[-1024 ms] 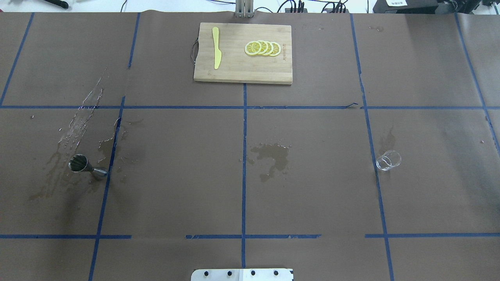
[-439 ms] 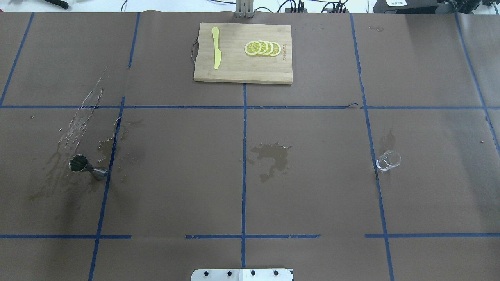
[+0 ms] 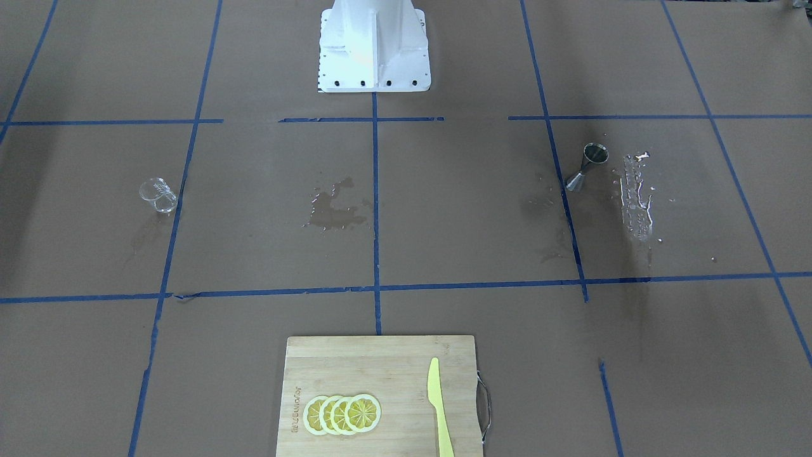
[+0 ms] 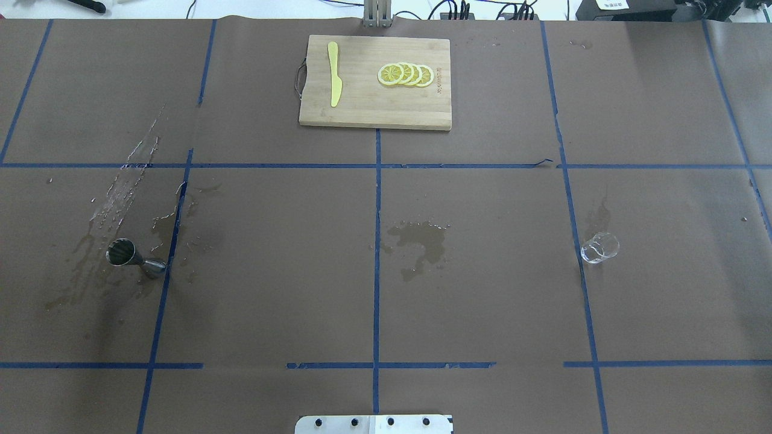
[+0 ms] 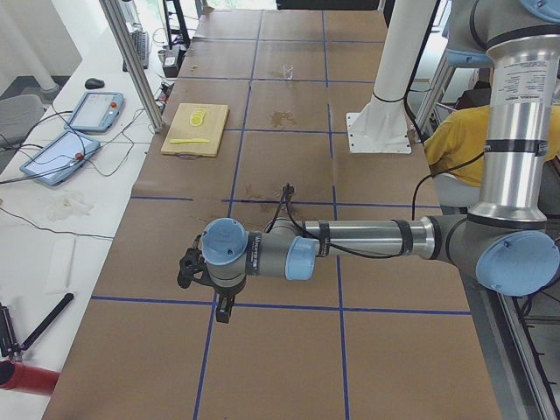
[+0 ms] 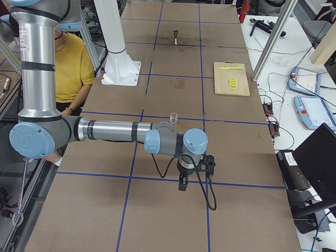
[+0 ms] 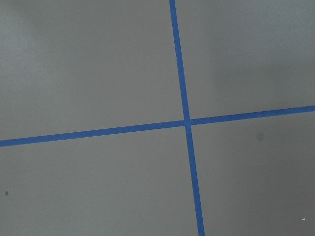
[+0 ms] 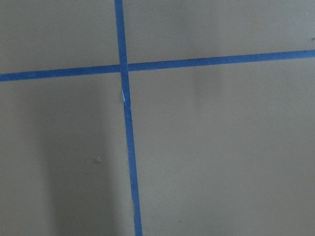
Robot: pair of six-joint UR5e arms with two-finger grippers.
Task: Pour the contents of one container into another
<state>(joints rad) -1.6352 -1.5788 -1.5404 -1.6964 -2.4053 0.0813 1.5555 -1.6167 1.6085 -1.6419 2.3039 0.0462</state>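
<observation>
The clear glass cup (image 4: 599, 248) stands on the table's right side, also seen in the front-facing view (image 3: 158, 194) and small in the right side view (image 6: 173, 117). The steel jigger (image 4: 134, 258) stands upright on the left side among wet streaks (image 3: 587, 166). Neither gripper appears in the overhead or front-facing views. My left gripper (image 5: 223, 311) hangs high over the paper, far from the jigger (image 5: 288, 188). My right gripper (image 6: 182, 184) hangs likewise, short of the cup. I cannot tell whether either is open or shut. Both wrist views show only brown paper and blue tape.
A wooden cutting board (image 4: 362, 114) with lemon slices (image 4: 405, 74) and a yellow knife (image 4: 333, 73) lies at the far middle. A wet stain (image 4: 422, 238) marks the centre. The white robot base (image 3: 373, 44) stands at the near edge. A person in yellow (image 6: 71, 63) sits behind it.
</observation>
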